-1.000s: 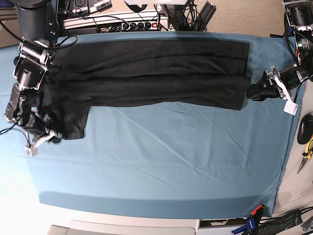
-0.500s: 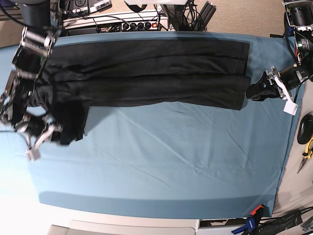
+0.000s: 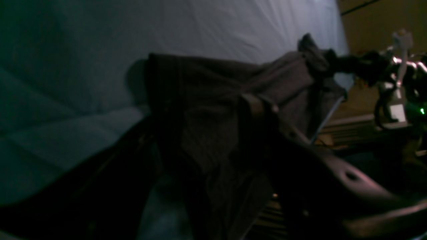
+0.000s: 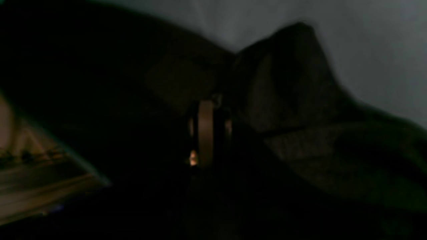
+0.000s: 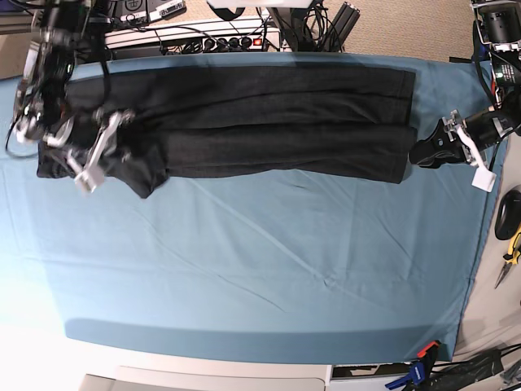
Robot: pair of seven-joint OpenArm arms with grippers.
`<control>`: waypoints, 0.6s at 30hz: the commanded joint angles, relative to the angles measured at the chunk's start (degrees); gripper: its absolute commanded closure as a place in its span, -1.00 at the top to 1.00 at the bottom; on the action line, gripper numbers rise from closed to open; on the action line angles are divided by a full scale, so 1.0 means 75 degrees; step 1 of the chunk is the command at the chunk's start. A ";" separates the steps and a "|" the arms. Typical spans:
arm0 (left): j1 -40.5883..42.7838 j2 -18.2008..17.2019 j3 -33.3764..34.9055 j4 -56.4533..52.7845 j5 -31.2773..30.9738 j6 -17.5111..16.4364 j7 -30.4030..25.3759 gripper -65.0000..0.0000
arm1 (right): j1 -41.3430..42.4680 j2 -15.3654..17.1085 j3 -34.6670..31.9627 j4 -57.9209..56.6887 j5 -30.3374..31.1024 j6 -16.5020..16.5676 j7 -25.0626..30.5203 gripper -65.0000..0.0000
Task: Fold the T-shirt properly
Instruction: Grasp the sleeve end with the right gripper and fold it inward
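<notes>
The black T-shirt (image 5: 269, 122) lies as a long folded band across the far part of the blue table cloth (image 5: 260, 269), plain side up. My right gripper (image 5: 122, 155), on the left of the base view, is shut on the bunched sleeve end and holds it up over the shirt's left part. The right wrist view is very dark and shows a finger (image 4: 205, 130) among dark cloth (image 4: 293, 83). My left gripper (image 5: 417, 153) is part open by the shirt's right edge. In the left wrist view the cloth (image 3: 206, 100) runs from a finger (image 3: 257, 106) to the far arm (image 3: 393, 76).
A power strip and cables (image 5: 203, 37) run along the table's back edge. Pliers (image 5: 511, 252) and a black object (image 5: 506, 213) lie off the cloth at the right. A clamp (image 5: 419, 371) sits at the front right corner.
My right gripper has lifted the sleeve end from the front left and carried it back and to the right, over the shirt's body. The left gripper has not moved.
</notes>
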 commanded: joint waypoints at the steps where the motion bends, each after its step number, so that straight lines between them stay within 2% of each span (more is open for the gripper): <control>1: -0.0087 -0.0166 -0.0058 0.0108 -0.0205 -0.0063 -0.0108 -0.18 | -0.0137 0.0140 0.0061 0.0350 0.0163 0.0013 0.0178 -1.00; 8: -0.0087 -0.0166 -0.0055 0.0108 -0.0205 -0.0063 -0.0108 -0.18 | -0.1378 0.0140 0.0064 0.1416 0.0131 0.0013 0.0195 -1.00; 18: -0.0087 -0.0163 -0.0058 0.0108 -0.0205 -0.0063 -0.0111 -0.18 | -0.1830 0.0119 0.0070 0.1416 0.0219 0.0013 0.0256 -1.00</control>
